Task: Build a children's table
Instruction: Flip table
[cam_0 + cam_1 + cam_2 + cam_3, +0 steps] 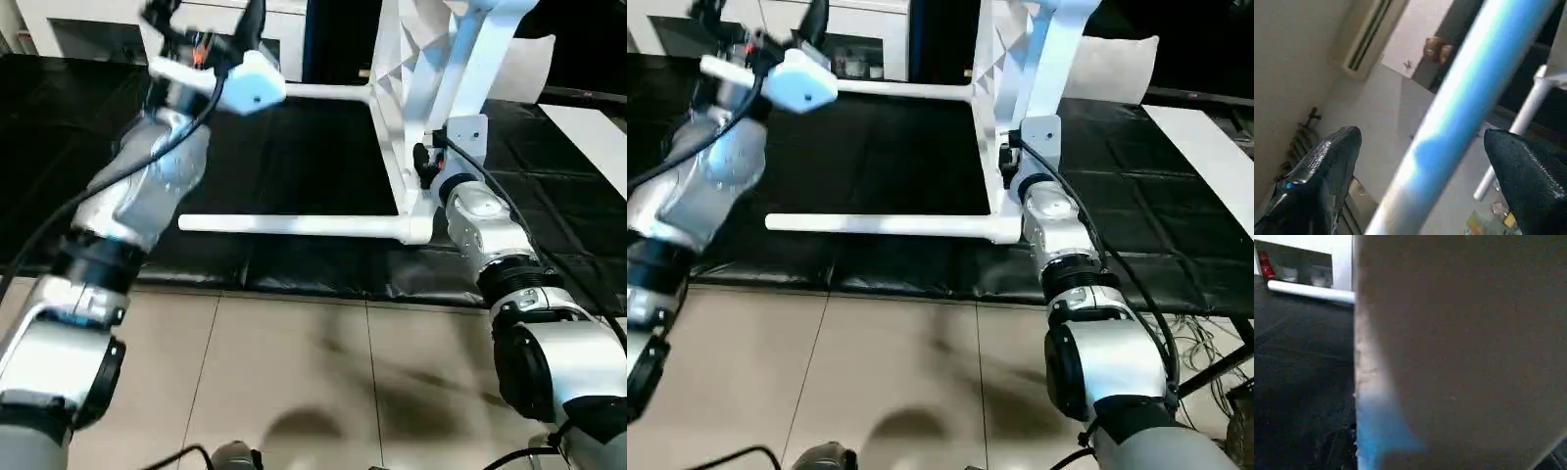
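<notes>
The white table top (pixel 407 88) stands on its edge on the black mat, ribbed underside facing my left. Two legs are plugged in and stick out to the left: a near leg (pixel 294 225) low over the mat and a far leg (pixel 323 92). The top's side edge rises at the upper right. My left gripper (pixel 206 34) is raised at another leg, above the far one. In the left wrist view its two black fingers (pixel 1327 166) stand open on either side of the leg (pixel 1464 103), apart from it. My right gripper (pixel 423 162) is against the top's edge by the near corner socket (pixel 416 227).
A black mat (pixel 294 157) covers the raised work table under the children's table, with beige tiles (pixel 294 372) in front. A white cabinet with glass doors (pixel 862 49) stands at the back. A flat white board (pixel 598 137) lies at the right. Cables (pixel 1205 343) trail near my right arm.
</notes>
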Controlling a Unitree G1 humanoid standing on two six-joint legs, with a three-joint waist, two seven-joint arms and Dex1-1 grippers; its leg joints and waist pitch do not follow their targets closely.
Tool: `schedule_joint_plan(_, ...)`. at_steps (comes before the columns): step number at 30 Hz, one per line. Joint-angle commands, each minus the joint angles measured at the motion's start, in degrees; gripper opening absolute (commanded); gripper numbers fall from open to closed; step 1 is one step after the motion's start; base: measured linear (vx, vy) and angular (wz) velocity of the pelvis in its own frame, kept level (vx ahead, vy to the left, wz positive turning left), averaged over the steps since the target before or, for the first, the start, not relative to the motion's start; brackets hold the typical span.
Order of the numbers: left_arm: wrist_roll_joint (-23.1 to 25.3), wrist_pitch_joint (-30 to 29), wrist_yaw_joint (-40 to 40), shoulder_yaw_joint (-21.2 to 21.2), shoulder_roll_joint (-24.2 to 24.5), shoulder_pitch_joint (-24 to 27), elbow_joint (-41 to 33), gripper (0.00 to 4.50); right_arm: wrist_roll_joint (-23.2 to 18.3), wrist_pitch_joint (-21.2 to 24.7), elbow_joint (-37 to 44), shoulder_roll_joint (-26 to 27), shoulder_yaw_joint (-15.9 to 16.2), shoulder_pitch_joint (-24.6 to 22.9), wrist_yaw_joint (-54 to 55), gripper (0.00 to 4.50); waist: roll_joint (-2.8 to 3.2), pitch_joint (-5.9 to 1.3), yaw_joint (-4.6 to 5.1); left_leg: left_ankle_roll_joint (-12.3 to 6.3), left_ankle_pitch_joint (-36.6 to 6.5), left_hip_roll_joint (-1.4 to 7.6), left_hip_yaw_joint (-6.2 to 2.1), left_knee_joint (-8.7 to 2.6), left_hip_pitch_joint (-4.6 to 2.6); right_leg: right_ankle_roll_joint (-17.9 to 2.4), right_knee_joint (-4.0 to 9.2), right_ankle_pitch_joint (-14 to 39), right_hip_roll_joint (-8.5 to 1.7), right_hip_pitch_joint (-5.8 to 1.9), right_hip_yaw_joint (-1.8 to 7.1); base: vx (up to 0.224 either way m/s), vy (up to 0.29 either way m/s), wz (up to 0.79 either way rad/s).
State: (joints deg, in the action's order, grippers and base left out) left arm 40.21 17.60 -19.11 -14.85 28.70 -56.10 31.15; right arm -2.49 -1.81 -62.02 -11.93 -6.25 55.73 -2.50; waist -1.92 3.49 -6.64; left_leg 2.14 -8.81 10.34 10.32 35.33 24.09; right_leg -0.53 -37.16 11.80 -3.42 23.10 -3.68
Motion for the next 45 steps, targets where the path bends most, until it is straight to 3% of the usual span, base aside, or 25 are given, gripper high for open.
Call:
schedule_joint_plan(1, 1.08, -0.2, 0.17, -1.38, -0.46, -3.76, 5.91, 4.5, 2.11, -0.17, -1.05, -0.44, 1.22, 0.19, 0.32, 1.96, 0.85, -4.72, 0.06, 3.25, -13.5, 2.64, -1.27, -4.01, -2.57, -10.34, 4.04, 4.57, -4.89, -1.81, 2.74, 0.0, 0.0, 0.0)
schedule_joint_plan(3, 1.13, -0.57, 0.45, -1.54, -0.62, -4.87, 8.08, 4.5, 2.36, -0.24, -0.95, -0.48, 1.6, 0.14, 0.19, 1.96, 0.71, -4.79, 0.01, 3.33, -13.06, 2.74, -1.42, -4.09, -2.45, -10.55, 3.85, 3.8, -5.09, -2.11, 2.69, 0.0, 0.0, 0.0)
schedule_joint_plan(4, 1.26, -0.68, 0.97, -1.67, -0.86, -6.33, 10.99, 4.14, 2.57, -0.37, -0.94, -0.47, 1.81, 0.09, 0.1, 1.96, 0.81, -4.8, 0.04, 3.23, -12.57, 2.8, -1.42, -4.04, -2.43, -10.83, 3.82, 2.88, -5.11, -2.08, 2.68, 0.0, 0.0, 0.0)
schedule_joint_plan(6, 1.21, -0.8, 0.59, -1.46, -1.01, -7.28, 12.67, 4.14, 2.73, -0.43, -0.86, -0.47, 2.01, 0.07, -0.04, 1.96, 0.85, -4.79, 0.05, 3.22, -13.06, 2.83, -1.43, -4.06, -2.5, -11.19, 3.82, 2.74, -5.15, -2.12, 2.67, 0.0, 0.0, 0.0)
schedule_joint_plan(9, 0.85, -0.56, 0.43, -1.21, -1.01, -7.79, 13.2, 3.78, 3.19, -0.46, -0.68, -0.6, 2.49, 0.05, -0.2, 1.96, 0.86, -4.74, 0.03, 3.13, -13.43, 2.9, -1.42, -4.07, -2.57, -11.52, 3.9, 2.92, -5.14, -2.04, 2.69, 0.0, 0.0, 0.0)
schedule_joint_plan(13, -0.47, 1.11, -0.01, -1.14, -1.15, -10.06, 16.14, 3.55, 6.38, 1.16, 0.54, -1.93, 5.55, 0.14, -0.81, 1.96, 0.76, -4.69, -0.09, 3.02, -13.85, 2.88, -1.41, -4.09, -2.59, -11.48, 4.02, 3.84, -5.19, -2.06, 2.72, 0.0, 0.0, 0.0)
schedule_joint_plan(14, -0.47, 1.11, -0.01, -1.14, -1.15, -10.06, 16.14, 3.28, 6.38, 1.16, 0.54, -1.93, 5.55, 0.14, -0.81, 1.96, 0.75, -4.66, -0.09, 3.07, -13.96, 2.91, -1.41, -4.12, -2.57, -11.48, 4.0, 3.94, -5.26, -2.07, 2.74, 0.0, 0.0, 0.0)
schedule_joint_plan(16, -0.6, 1.24, 0.15, -1.11, -1.17, -10.09, 16.21, 3.21, 6.49, 1.25, 0.59, -1.99, 5.65, 0.15, -0.8, 1.96, 0.7, -4.64, -0.06, 3.07, -14.13, 2.96, -1.46, -4.16, -2.53, -11.41, 4.04, 4.32, -5.3, -2.1, 2.73, 0.0, 0.0, 0.0)
schedule_joint_plan(17, -0.83, 1.71, 0.69, -1.22, -1.28, -10.19, 16.55, 3.14, 6.84, 1.7, 0.94, -2.61, 5.96, 0.38, -0.95, 1.96, 1.04, -4.66, -0.08, 3.06, -14.01, 2.96, -1.5, -4.12, -2.51, -11.42, 4.01, 4.22, -5.32, -2.08, 2.75, 0.0, 0.0, 0.0)
schedule_joint_plan(21, -1.06, 2.17, 1.54, -1.41, -1.48, -10.58, 17.88, 2.73, 7.9, 2.37, 1.68, -3.94, 6.95, 0.72, -1.54, 1.96, 0.78, -4.66, -0.24, 2.65, -13.55, 2.86, -1.33, -3.98, -2.53, -11.56, 4.0, 3.47, -5.2, -2.18, 2.76, 0.0, 0.0, 0.0)
schedule_joint_plan(22, -1.34, 2.38, 1.98, -1.41, -1.36, -11.09, 18.79, 2.62, 8.94, 2.76, 2.34, -4.99, 7.91, 0.83, -2.22, 1.96, 1.02, -4.64, -0.39, 2.43, -13.36, 2.86, -1.35, -3.96, -2.5, -11.45, 4.09, 4.37, -5.29, -2.12, 2.74, 0.0, 0.0, 0.0)
schedule_joint_plan(28, -4.56, 1.73, 10.73, -0.94, -0.66, -12.05, 18.9, 2.21, 12.44, 3.5, 4.83, -9.46, 10.98, 0.95, -5.8, 1.96, 0.69, -4.56, -1.22, 1.54, -11.86, 2.88, -1.15, -3.8, -2.42, -11.05, 4.2, 5.61, -5.43, -2.16, 2.87, 0.0, 0.0, 0.0)
schedule_joint_plan(33, -7.09, -0.25, 16.57, -0.02, -0.13, -10.8, 16.05, 2.04, 14.13, 3.06, 5.58, -13.07, 12.51, 2.45, -8.11, 1.96, 0.67, -4.53, -1.61, -0.51, -9.47, 2.62, -0.84, -3.46, -2.07, -11.27, 4.17, 6.25, -5.39, -2.21, 2.78, 0.0, 0.0, 0.0)
schedule_joint_plan(37, -17.41, -7.55, 26.91, 6.11, -0.02, -9.14, 12.12, 1.96, 17.43, -0.77, 4.0, -20.67, 16.77, 9.83, -18.96, 1.98, 0.69, -4.5, -1.62, -1.37, -9.57, 2.54, -0.56, -3.23, -2.17, -12.09, 4.24, 8.9, -5.29, -2.03, 2.56, 0.0, 0.0, 0.0)
schedule_joint_plan(39, -19.02, -9.23, 28.42, 7.24, -0.13, -8.93, 11.65, 1.93, 18.02, -1.66, 3.32, -22.07, 17.55, 11.48, -21.84, 1.98, 0.21, -4.26, -1.61, -2.22, -10.53, 2.35, -0.18, -3.11, -2.16, -11.95, 4.51, 10.26, -5.17, -1.76, 2.53, 0.0, 0.0, 0.0)
schedule_joint_plan(40, -19.51, -9.81, 28.94, 7.62, -0.18, -8.85, 11.49, 1.91, 18.23, -2.0, 3.09, -22.54, 17.81, 12.02, -22.8, 1.98, 0.29, -4.21, -1.62, -2.49, -10.61, 2.36, -0.21, -3.13, -2.08, -11.69, 4.54, 10.98, -5.28, -1.81, 2.53, 0.0, 0.0, 0.0)
schedule_joint_plan(41, -19.96, -10.33, 29.42, 7.96, -0.23, -8.79, 11.35, 1.9, 18.41, -2.31, 2.88, -22.96, 18.05, 12.52, -23.68, 2.55, 0.49, -4.08, -1.58, -2.62, -10.93, 2.42, -0.22, -3.21, -2.01, -11.06, 4.73, 12.42, -5.38, -1.71, 2.56, 0.0, 0.0, 0.0)
schedule_joint_plan(42, -24.88, -14.06, 31.81, 11.61, -1.57, -8.09, 9.73, 1.87, 16.41, -5.84, 1.54, -24.16, 17.0, 15.21, -28.43, 2.55, 0.44, -4.11, -1.52, -2.4, -11.33, 2.51, -0.25, -3.25, -2.04, -10.71, 4.74, 13.29, -5.49, -1.7, 2.5, 0.0, 0.0, 0.0)
schedule_joint_plan(45, -26.69, -15.29, 32.52, 12.87, -2.12, -7.89, 9.2, 1.79, 15.46, -7.03, 1.15, -24.4, 16.4, 16.0, -29.76, 2.78, 0.49, -4.01, -1.16, -2.21, -13.09, 2.69, -0.53, -3.43, -1.94, -10.24, 4.71, 13.33, -5.42, -1.62, 2.46, 0.0, 0.0, 0.0)
